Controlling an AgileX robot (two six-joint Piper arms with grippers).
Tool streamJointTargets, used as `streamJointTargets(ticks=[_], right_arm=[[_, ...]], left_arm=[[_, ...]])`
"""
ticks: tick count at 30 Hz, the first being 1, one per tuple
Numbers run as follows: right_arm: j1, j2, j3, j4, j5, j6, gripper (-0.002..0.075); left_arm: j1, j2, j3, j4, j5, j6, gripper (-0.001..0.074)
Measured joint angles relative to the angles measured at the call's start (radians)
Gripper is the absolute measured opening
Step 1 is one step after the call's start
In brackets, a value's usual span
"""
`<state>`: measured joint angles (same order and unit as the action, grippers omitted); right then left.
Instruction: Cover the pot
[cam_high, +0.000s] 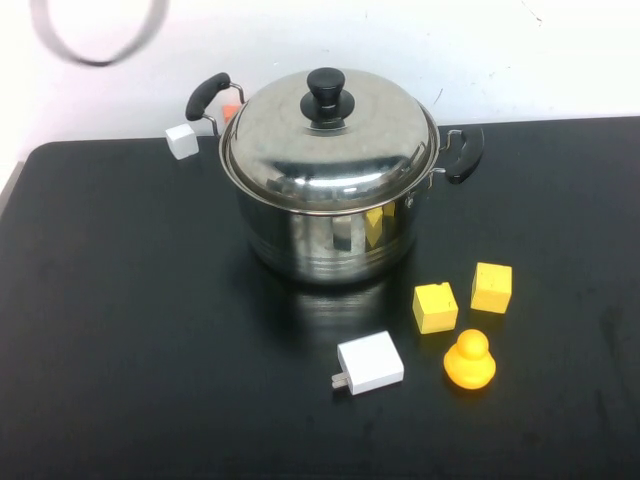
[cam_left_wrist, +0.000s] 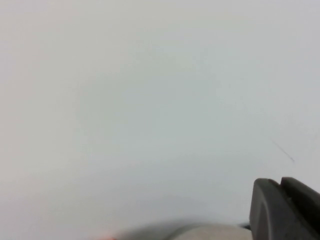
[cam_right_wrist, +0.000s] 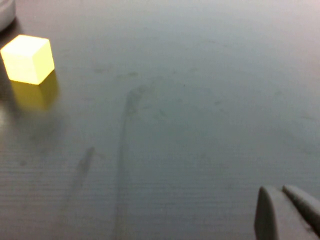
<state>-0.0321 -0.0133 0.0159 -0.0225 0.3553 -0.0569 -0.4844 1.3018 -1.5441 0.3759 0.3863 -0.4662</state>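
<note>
pot (cam_high: 330, 235) sits at the back middle of the black table (cam_high: 120, 330) in the high view, with the domed lid (cam_high: 328, 138) on top. no arm shows there.

left wrist view: only a tip of the left gripper (cam_left_wrist: 285, 210), facing a white wall.

right wrist view: right gripper (cam_right_wrist: 287, 215) low over the table near a yellow cube (cam_right_wrist: 28, 58).

Domed lid (cam_high: 328, 140) sits on the pot (cam_high: 330, 235); neither gripper visible
</note>
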Motion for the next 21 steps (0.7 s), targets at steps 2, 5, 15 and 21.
streamJointTargets(ticks=[2,5,15,21], right_arm=[[0.000,0.000,0.000,0.000,0.000,0.000,-0.0002],[0.000,0.000,0.000,0.000,0.000,0.000,-0.0002],[0.000,0.000,0.000,0.000,0.000,0.000,-0.0002],[0.000,0.000,0.000,0.000,0.000,0.000,-0.0002]], left_arm=[[0.000,-0.065,0.031,0.053,0.000,-0.002,0.0000],[0.000,-0.158,0.101,0.090,0.014,-0.006,0.0000],[0.000,-0.560,0.554,0.124,0.057,-0.077,0.0000],[0.000,-0.822,0.827,0.162,0.054,-0.139,0.0000]])
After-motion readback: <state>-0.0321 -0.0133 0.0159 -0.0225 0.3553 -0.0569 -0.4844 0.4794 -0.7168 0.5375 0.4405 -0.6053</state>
